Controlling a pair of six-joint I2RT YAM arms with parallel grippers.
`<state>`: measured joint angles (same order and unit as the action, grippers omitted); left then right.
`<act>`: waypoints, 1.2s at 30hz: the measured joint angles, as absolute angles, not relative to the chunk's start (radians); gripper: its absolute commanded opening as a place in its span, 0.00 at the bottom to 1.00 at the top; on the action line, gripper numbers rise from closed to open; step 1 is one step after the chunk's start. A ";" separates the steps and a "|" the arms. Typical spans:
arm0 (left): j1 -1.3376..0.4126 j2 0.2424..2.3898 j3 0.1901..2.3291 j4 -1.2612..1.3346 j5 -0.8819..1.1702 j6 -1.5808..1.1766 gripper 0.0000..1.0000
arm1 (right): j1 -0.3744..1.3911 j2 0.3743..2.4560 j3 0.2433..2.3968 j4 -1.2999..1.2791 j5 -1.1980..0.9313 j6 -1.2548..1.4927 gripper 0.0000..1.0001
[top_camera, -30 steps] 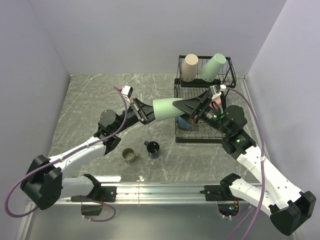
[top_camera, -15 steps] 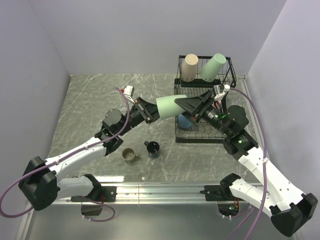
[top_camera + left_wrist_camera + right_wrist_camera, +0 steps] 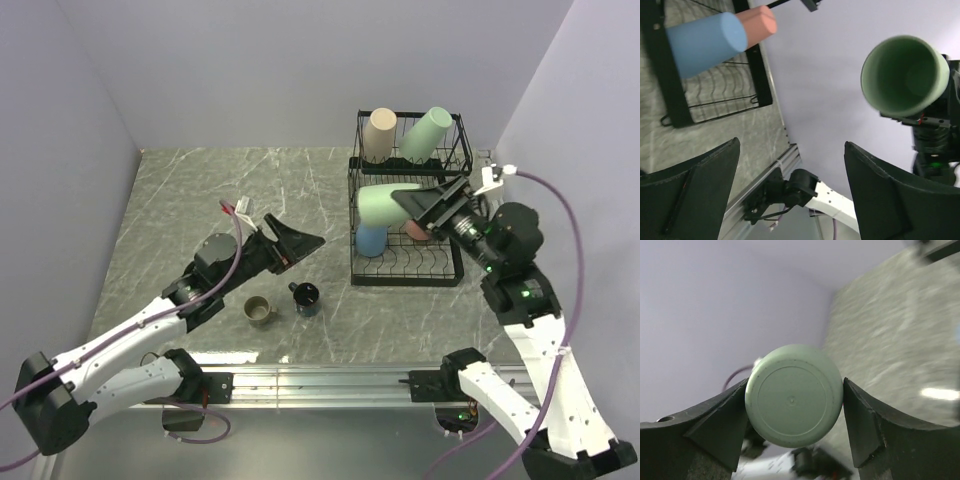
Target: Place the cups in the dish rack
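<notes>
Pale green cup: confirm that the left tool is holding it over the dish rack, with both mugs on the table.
Not the left tool, which is open and empty: the right tool holds the pale green cup, as the right wrist view shows. It is over the dish rack, and the olive mug and navy mug are on the table.

My left gripper (image 3: 305, 248) hangs with its jaws spread wide, arm stretched well above the table. My right gripper (image 3: 410, 212) clamps a pale green cup (image 3: 372, 205), wrist raised, pointing left.
</notes>
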<state>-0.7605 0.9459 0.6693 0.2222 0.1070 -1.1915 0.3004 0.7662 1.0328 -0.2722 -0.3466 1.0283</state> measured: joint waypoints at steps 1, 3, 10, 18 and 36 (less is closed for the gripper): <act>-0.759 0.928 0.664 0.196 0.099 -1.187 0.89 | 0.277 0.769 1.069 -0.335 -0.320 0.988 0.00; -0.758 0.889 0.647 0.149 0.083 -1.181 0.88 | 0.256 0.781 1.135 -0.443 -0.252 0.909 0.00; -0.756 0.762 0.585 0.013 0.043 -1.178 0.85 | 0.252 0.802 1.168 -0.694 0.032 0.744 0.00; -0.756 0.667 0.562 -0.096 0.021 -1.182 0.83 | 0.251 0.885 1.056 -0.733 0.267 0.667 0.00; -0.755 0.413 0.583 -0.506 -0.050 -1.195 0.81 | 0.358 1.158 0.842 -0.446 0.500 0.731 0.00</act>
<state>-0.7547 0.4133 0.5835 -0.5056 -0.0498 -1.1946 0.3584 1.1580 0.8425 -0.4458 0.4995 0.7311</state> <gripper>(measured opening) 0.810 0.752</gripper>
